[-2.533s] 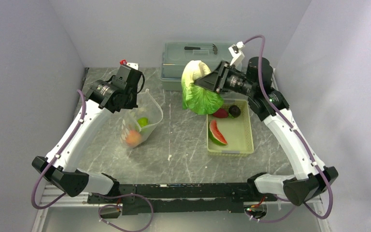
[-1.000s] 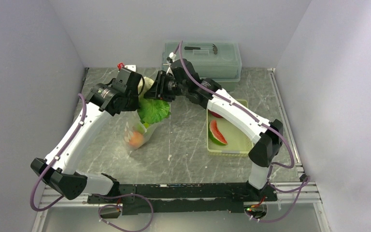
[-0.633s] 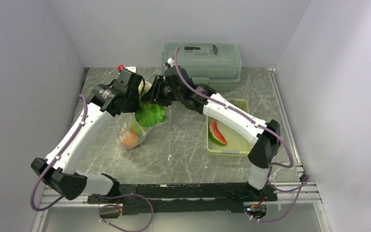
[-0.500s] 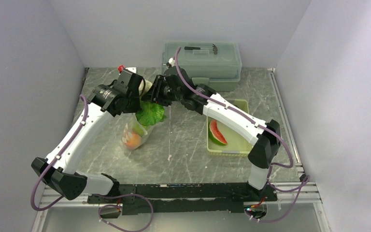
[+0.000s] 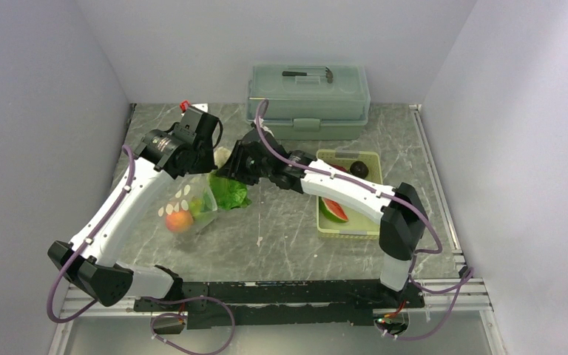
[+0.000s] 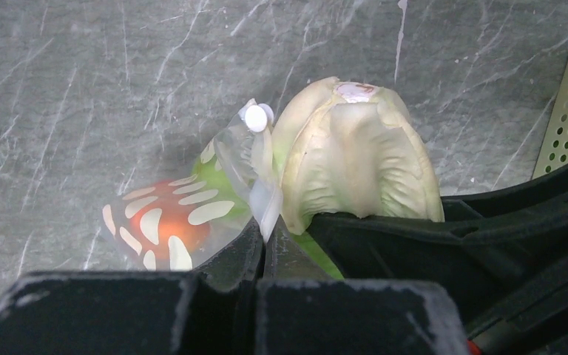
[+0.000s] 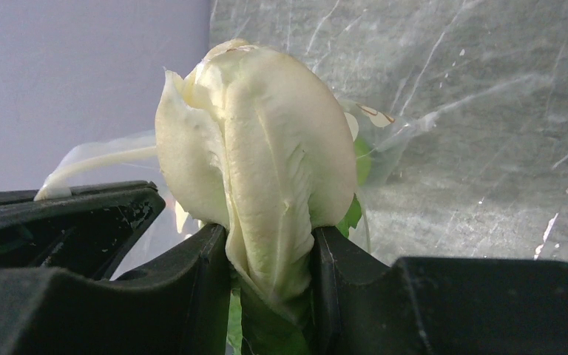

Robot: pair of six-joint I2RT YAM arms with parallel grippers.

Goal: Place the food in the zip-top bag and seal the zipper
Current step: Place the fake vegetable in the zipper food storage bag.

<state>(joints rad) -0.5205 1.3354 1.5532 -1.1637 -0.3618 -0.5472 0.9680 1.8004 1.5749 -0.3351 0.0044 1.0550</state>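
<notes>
Top view: the clear, white-dotted soft plastic zip-top bag [image 5: 187,207] sags on the grey marbled table [image 5: 288,222]. The left gripper [image 5: 205,167] is clamped tight on its mouth edge. An orange-red round fruit [image 5: 178,220] and a green fruit [image 5: 200,205] sit inside. The right gripper [image 5: 229,167] grips the leafy green toy lettuce [image 5: 230,194] at the bag's mouth, the two heads almost touching. I judge a knock between them the nearest hazard. There is free table on the near side and between the bag and the pale yellow-green perforated tray [image 5: 374,216], which holds the red watermelon slice [image 5: 332,210] and a dark round piece [image 5: 358,168]. The lidded grey-green box [image 5: 308,92] closes off the back.

Left wrist view: the left gripper's fingers are shut on a thin fold of film, so the mouth gapes on one side only. The pale lettuce base looks wider than that gap. Pushing could crumple the lip or tug the film out of the pinch.

Right wrist view: the jaws squeeze the lettuce's green leafy part, pale stalk end pointing away towards the plastic. Whether the leaf tips are past the zipper I cannot tell. If let go too shallow, the lettuce would likely tip out onto the table.
</notes>
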